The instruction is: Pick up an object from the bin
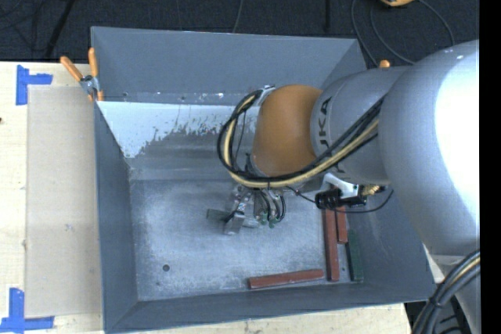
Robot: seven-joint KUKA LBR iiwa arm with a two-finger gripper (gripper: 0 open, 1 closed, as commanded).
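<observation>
The pick had not yet been made, as far as could be seen. The arm (407,137) reached in from the right, its orange cover (286,129) and looped cables (235,145) hanging over the middle of the bin (117,246). Below the cover, the jaws sat low, at or just above the bare grey floor near the bin's centre. Whether they were spread or pressed together could not be told, because the wrist hid much of them. A dark green piece stuck out to the left at the jaws.

The other things on offer lay well apart from that spot, toward the lower right corner of the view. A red-brown stick (286,278) lay flat along the near wall. A second red-brown stick (337,238) lay at a right angle to it beside the right wall, with a dark green stick (353,256) just beside that one. A small dark speck (166,268) sat alone on the floor to the lower left, too small to identify.

Judged from this, the reach into the bin was done, but the grasp was unconfirmed and the lift was yet to come. If the jaws had nothing under them, a fresh approach toward the sticks in the corner would likely be needed.
</observation>
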